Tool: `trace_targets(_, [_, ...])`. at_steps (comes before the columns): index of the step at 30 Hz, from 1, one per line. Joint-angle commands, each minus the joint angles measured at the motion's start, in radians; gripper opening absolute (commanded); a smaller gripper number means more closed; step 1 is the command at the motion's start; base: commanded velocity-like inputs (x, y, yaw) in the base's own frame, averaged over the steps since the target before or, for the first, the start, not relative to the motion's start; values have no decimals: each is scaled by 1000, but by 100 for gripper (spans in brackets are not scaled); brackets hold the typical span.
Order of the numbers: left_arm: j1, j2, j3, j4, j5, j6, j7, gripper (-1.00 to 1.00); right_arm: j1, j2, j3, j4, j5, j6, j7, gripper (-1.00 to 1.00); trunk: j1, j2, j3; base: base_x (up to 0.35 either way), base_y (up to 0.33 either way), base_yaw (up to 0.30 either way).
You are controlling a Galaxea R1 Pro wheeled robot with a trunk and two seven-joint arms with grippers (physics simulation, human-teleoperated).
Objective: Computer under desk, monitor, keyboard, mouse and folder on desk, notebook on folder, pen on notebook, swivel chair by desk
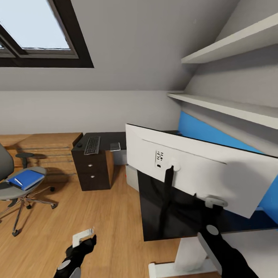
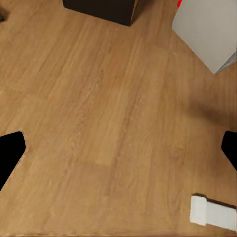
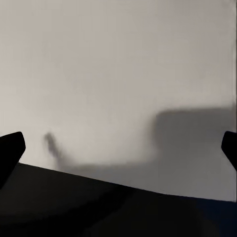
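White-backed monitor (image 1: 200, 181) stands on the black desk, the open right claw (image 1: 211, 216) by its lower edge; left claw (image 1: 83, 241) hangs apart over floor; next, leave the monitor on the desk (image 1: 104, 139) where it stands.

The monitor (image 1: 200, 181) stands nearest, at right. Behind it to the left, the keyboard (image 1: 92, 145) lies on the desk (image 1: 101, 138); the folder (image 1: 25, 179) rests on the swivel chair (image 1: 15, 185) farther left.
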State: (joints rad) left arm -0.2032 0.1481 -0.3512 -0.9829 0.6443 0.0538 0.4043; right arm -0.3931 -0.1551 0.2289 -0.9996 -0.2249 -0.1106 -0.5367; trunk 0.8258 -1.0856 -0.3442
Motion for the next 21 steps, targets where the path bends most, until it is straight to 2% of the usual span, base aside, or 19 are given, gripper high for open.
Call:
trace_targets(1, [-1, 1, -6, 70, 4, -40, 6, 100, -1, -6, -1, 0, -10, -8, 2, 100, 0, -1, -1, 2, -3, 0])
trace_targets(3, [-1, -5, -14, 316, 1, -155, -16, 100, -1, -27, -23, 2, -13, -7, 38, 100, 0, -1, -1, 1, -1, 0])
trace_targets(4, [-1, -8, -16, 400, 0, -190, -41, 100, -1, -31, -35, 3, -14, -6, 52, 100, 0, -1, -1, 0, 0, 0])
trace_targets(6, [-1, -15, -17, 551, -3, -271, -132, 100, -1, -36, -74, 8, -14, -3, 80, 100, 0, -1, -1, 0, 0, 0])
trace_targets(8, [-1, -22, -18, 640, -4, -357, -219, 100, -3, -38, -121, 27, -14, 1, 111, 100, 0, -1, -1, 16, -30, 0])
trace_targets(10, [-1, -25, -18, 680, -4, -397, -257, 100, -7, -44, -158, 60, -13, 2, 141, 100, 0, -1, -1, 122, -139, 0])
trace_targets(13, [-1, -25, -17, 717, -5, -421, -281, 100, -18, -87, -206, 120, -15, 4, 200, 100, 0, -1, -1, 211, -214, 0])
trace_targets(21, [-1, -25, -18, 749, -5, -431, -281, 100, -24, -94, -215, 126, -14, 7, 208, 100, 0, -1, -1, 164, -162, 0])
